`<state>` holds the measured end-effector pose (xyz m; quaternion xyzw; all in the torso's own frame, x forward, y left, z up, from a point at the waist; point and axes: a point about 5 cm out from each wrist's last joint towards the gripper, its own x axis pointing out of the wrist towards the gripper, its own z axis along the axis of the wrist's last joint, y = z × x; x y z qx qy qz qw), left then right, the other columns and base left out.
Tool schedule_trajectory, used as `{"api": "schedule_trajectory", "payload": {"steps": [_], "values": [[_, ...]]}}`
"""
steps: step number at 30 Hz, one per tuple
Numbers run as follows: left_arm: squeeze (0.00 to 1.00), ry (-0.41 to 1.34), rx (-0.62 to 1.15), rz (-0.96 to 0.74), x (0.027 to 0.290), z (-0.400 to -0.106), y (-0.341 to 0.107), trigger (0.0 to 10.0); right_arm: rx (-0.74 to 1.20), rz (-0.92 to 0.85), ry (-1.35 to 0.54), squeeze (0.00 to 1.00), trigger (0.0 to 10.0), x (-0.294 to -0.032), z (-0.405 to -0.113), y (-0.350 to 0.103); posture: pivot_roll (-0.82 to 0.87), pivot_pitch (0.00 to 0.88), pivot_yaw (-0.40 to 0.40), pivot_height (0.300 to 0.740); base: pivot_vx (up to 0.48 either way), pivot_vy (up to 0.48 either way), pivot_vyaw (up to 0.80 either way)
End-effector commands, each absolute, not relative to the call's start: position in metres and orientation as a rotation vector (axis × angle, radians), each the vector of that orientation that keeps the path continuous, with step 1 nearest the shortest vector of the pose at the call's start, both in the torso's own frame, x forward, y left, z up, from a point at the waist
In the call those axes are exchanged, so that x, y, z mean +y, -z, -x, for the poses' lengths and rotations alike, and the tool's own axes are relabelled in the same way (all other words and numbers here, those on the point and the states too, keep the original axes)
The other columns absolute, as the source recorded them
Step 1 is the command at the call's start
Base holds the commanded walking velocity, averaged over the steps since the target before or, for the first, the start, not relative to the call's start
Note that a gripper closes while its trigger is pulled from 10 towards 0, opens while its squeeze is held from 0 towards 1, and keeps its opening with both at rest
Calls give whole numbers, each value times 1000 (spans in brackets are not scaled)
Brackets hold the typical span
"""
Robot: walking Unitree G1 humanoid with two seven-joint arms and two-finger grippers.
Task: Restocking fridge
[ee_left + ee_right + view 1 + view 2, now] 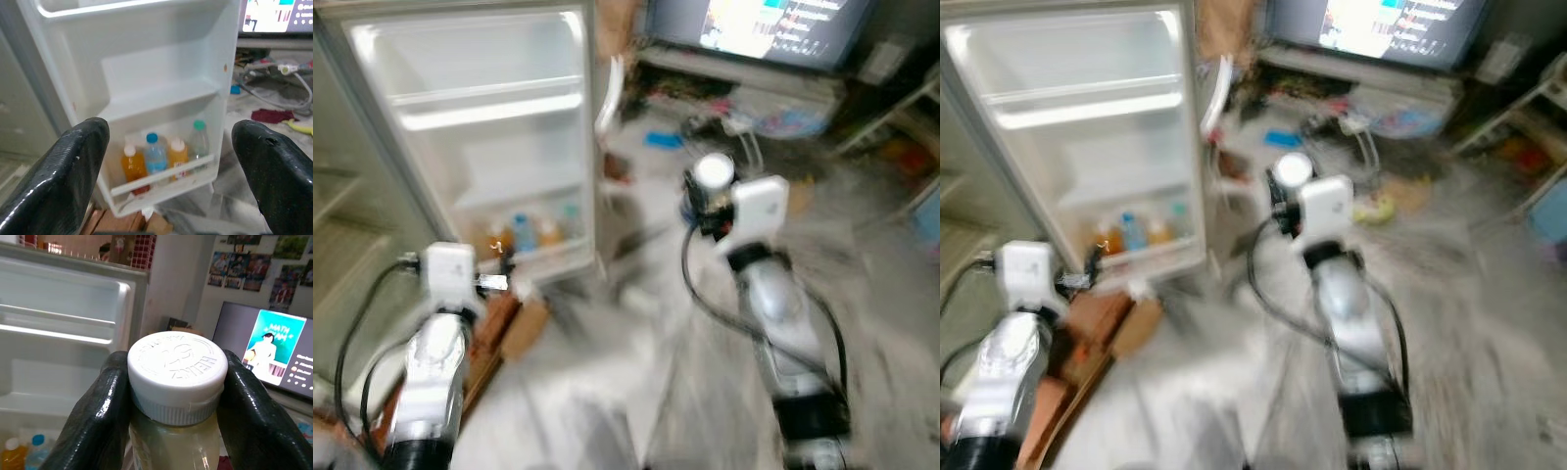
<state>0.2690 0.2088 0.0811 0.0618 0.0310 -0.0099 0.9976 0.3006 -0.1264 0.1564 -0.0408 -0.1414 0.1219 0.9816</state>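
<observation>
- Your right gripper (173, 396) is clamped on a white-capped bottle (177, 363) of pale yellowish drink, one black finger pressed to each side just under the cap; in the head views it holds the bottle upright, out in front of you and to the right of the fridge.
- Your left gripper (168, 171) is spread wide with nothing between its fingers (73, 166), and it points at the lower shelf of the open fridge door (161, 98).
- That bottom door shelf (164, 171) already carries stock: an orange bottle (131, 164), a blue-capped bottle (155, 156), a second orange bottle (177, 155) and a teal-capped clear bottle (198, 142), standing side by side behind the rail.
- The door shelves higher up look bare, so you have plenty of room to fill.
- The bottle in your right gripper is well apart from the door, so judge this as mid-task: some drinks are in place, this one is in transit and not yet set down.
- What is left for this bottle, as far as you can judge: close the gap to the door, line it up over a free spot on a shelf, lower it behind the rail and let go.
- Both head views are smeared, so treat the clutter on the floor near the screen (773, 24), cables and small items, as uncertain footing.
- Brown cardboard pieces (524, 328) lie on the floor just below the door, near your left arm.
</observation>
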Motion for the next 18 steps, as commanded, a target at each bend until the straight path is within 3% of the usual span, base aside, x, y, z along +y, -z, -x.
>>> {"api": "schedule_trajectory", "payload": {"steps": [1, 4, 12, 18], "values": [[0, 2, 46, -134, 216, -272, -88, 10000, -374, 83, -278, 0, 10000, -117, -303, -176, 40, 0, -67, 740, 480, 0, 0], [0, -4, 45, -120, 217, -274, -89, 10000, -391, 104, -320, 0, 10000, -113, -303, -180, 41, 1, -67, 740, 435, 0, 267], [0, -5, 53, -129, 217, -273, -88, 10000, -409, 114, -337, 0, 10000, -110, -306, -183, 40, 3, -64, 740, 382, 288, 800], [0, -3, 49, -121, 215, -276, -90, 10000, -414, 102, -336, 0, 10000, -108, -306, -184, 40, 8, -58, 740, 371, 303, 219]]}}
